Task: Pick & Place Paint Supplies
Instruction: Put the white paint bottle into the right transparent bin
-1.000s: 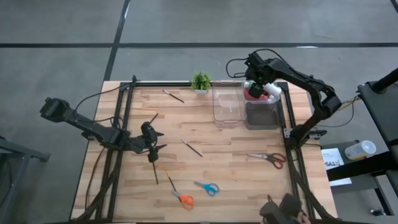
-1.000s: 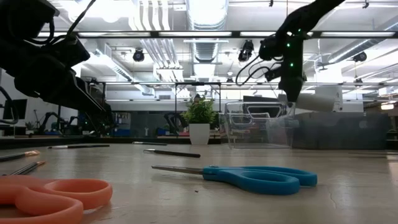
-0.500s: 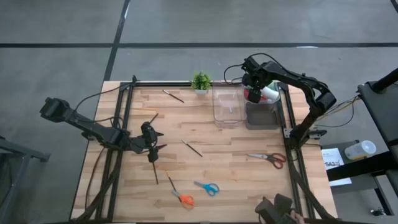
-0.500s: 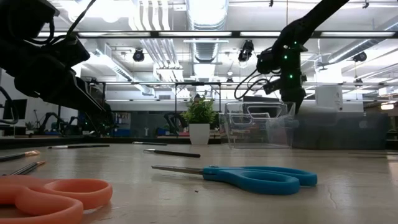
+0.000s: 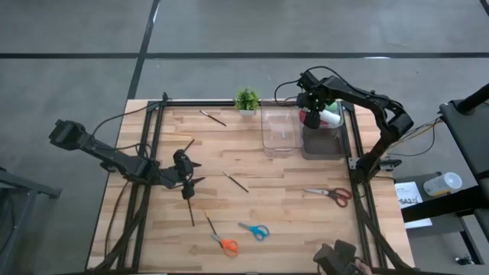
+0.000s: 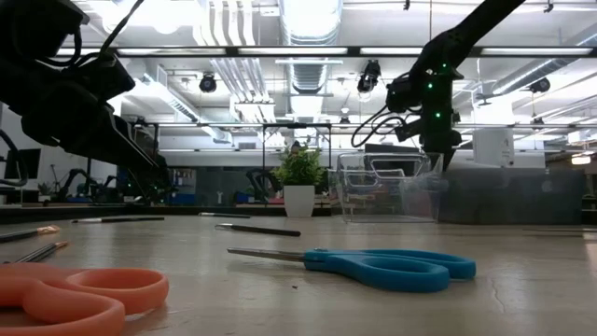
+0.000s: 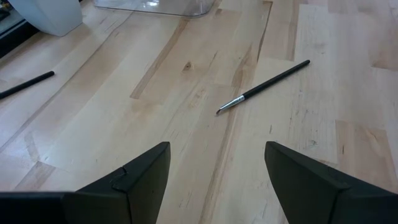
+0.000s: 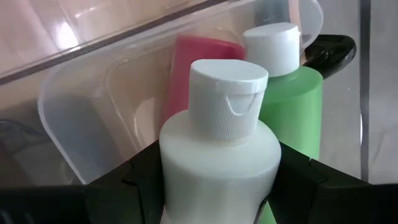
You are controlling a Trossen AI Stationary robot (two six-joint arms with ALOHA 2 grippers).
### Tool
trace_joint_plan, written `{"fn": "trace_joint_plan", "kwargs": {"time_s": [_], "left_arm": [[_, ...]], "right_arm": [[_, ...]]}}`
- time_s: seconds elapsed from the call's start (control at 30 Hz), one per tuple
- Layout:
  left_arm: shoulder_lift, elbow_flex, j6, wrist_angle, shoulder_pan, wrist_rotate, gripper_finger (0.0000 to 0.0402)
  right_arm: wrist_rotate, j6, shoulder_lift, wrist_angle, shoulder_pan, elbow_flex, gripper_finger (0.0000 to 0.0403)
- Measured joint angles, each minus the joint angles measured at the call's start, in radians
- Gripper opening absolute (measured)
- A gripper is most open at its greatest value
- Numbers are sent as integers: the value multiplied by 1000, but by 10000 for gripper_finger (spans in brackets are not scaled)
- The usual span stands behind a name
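Note:
My right gripper point(image 5: 313, 113) reaches down into the clear bin behind the grey one at the table's far right and is shut on a white squeeze bottle point(image 8: 217, 155). Behind that bottle, a pink-red bottle point(image 8: 199, 68) and a green bottle point(image 8: 289, 106) with a white cap stand against the bin's wall. My left gripper point(image 5: 188, 180) hovers open over the table's left half. A thin dark brush point(image 7: 264, 87) lies flat on the wood ahead of it. Other brushes point(image 5: 213, 117) point(image 5: 189, 208) lie scattered on the table. My right gripper pinches the white bottle's body point(image 8: 180, 165) just below its shoulder, one finger point(image 8: 140, 180) on each opposite side. The fingers come from above, pointing down into the bin. The bottle stands cap up point(image 8: 227, 93); its bottom is hidden, so what it rests on cannot be told.
A clear bin point(image 5: 279, 130) stands left of the grey one, and a small potted plant point(image 5: 246, 100) at the far edge. Scissors lie near: orange point(image 5: 224, 243), blue point(image 5: 256, 230) and red-handled point(image 5: 330, 195). Bare wood lies around the table's middle.
My right gripper turned a little with the white bottle above the bins, and sank toward the clear bin behind the grey one. The bottle tilted more upright and dropped behind the bin's wall. It has kept still for the last half second.

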Motion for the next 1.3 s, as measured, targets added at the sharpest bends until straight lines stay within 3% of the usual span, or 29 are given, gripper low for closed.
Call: {"fn": "trace_joint_plan", "kwargs": {"time_s": [1.1,1.3], "left_arm": [[0,0,0,0,0,0,266],[0,0,0,0,0,0,266]], "right_arm": [[-3,-32,-2,17,0,-23,208],[-3,-9,-2,31,0,-23,252]]}}
